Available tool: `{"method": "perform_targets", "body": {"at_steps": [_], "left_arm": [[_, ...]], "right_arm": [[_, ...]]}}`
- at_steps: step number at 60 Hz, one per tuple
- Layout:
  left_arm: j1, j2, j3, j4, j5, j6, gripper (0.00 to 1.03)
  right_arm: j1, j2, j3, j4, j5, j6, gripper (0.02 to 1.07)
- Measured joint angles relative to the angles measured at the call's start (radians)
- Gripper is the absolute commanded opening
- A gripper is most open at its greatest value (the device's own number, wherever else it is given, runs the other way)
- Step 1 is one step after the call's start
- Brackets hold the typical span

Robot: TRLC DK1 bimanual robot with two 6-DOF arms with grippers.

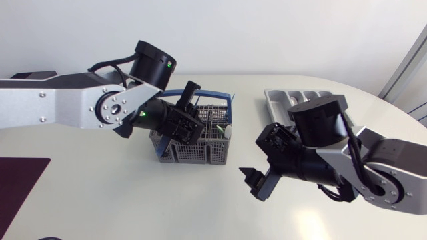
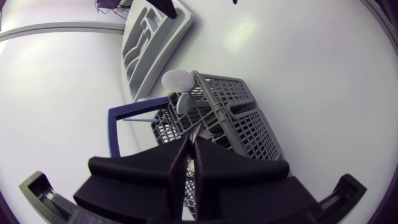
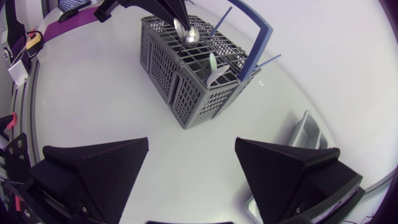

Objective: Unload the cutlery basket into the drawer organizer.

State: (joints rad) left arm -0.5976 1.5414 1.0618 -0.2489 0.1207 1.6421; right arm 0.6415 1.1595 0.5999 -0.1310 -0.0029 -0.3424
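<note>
The grey cutlery basket (image 1: 200,152) with a blue handle (image 1: 215,99) stands mid-table. My left gripper (image 1: 189,127) reaches down into it from the left, shut on the bowl of a metal spoon (image 3: 193,35) that stands upright in a compartment. In the left wrist view the fingers (image 2: 188,146) meet just above the basket (image 2: 249,118). A pale spoon (image 2: 176,81) and other cutlery stay inside. My right gripper (image 1: 255,183) hovers open and holds nothing, low over the table to the right of the basket (image 3: 168,68). The grey drawer organizer (image 1: 280,100) lies at the back right.
A dark purple mat (image 1: 20,180) lies at the table's front left corner. Bare white table surrounds the basket, and the organizer (image 2: 155,37) lies just beyond the basket's handle side.
</note>
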Motion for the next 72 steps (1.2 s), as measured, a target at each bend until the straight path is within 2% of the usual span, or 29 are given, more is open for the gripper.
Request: {"method": "perform_targets", "body": {"at_steps": [17,48,72], "left_arm": [[0.013,-0.061,0.002,-0.038,0.061,-0.056,0.05],[0.023,-0.177,0.013,-0.094,0.078,-0.127,0.05],[0.059,-0.209,0.041,-0.114,0.081,-0.336,0.05]], "right_arm": [[0.009,-0.021,-0.015,-0.004,0.001,0.0,1.02],[0.067,-0.074,0.003,-0.031,0.03,0.015,1.02],[0.084,-0.074,0.053,-0.029,0.032,0.047,1.02]]}}
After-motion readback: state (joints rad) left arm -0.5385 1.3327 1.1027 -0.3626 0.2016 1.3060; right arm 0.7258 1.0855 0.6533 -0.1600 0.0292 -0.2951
